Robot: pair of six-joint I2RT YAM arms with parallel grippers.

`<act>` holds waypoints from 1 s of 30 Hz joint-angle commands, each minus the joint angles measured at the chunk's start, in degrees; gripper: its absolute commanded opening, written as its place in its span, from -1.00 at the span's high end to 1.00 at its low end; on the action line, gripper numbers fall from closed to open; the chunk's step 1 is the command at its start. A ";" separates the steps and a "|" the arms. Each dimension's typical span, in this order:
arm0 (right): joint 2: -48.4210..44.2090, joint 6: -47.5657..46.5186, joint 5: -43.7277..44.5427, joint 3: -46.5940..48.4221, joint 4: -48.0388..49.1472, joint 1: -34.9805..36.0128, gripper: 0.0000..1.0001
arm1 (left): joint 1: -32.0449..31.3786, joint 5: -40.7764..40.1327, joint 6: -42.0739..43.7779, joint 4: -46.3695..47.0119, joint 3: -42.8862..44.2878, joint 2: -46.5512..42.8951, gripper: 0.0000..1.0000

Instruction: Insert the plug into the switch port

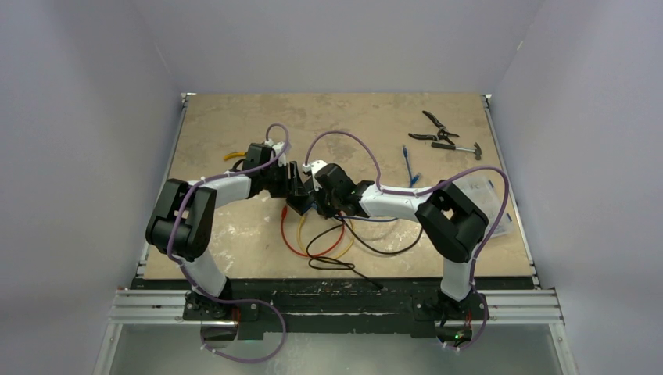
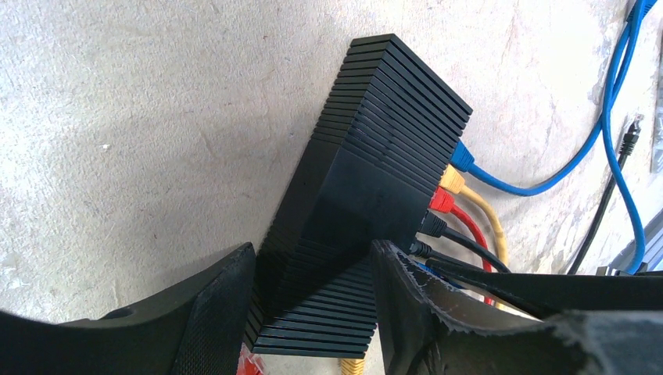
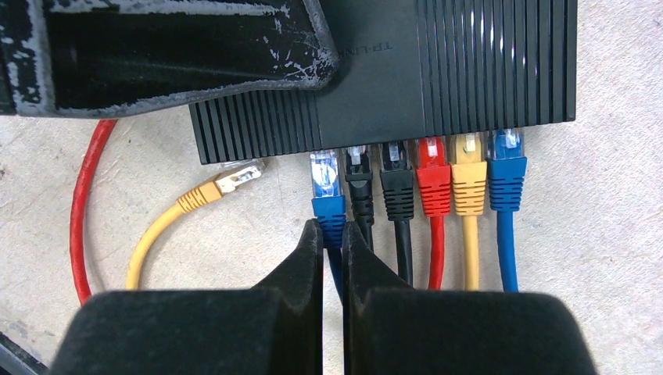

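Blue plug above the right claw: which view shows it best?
Right wrist: the blue plug sits mid-frame at the switch edge. Left wrist hides it behind its own finger; top external buries it under the right arm.

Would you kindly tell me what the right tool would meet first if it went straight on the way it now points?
Probably the switch, at its port face: the right tool grips just behind the blue plug, which sits directly ahead; depth unclear.
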 commanded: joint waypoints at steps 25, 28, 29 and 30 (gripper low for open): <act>-1.46 -4.18 1.96 -0.11 12.35 -0.45 1.00 | -0.80 0.66 -4.11 0.92 -0.96 0.40 -0.01; -0.56 -3.95 1.95 -0.42 13.66 -0.43 1.00 | -0.90 1.32 -4.67 1.03 -1.46 0.32 0.07; -0.44 -3.85 2.13 -0.64 14.21 -0.45 1.00 | -0.95 1.64 -5.02 0.99 -1.81 0.19 0.10; -0.40 -3.83 2.34 -0.94 15.02 -0.45 1.00 | -1.04 2.02 -5.39 2.02 -2.21 0.08 0.12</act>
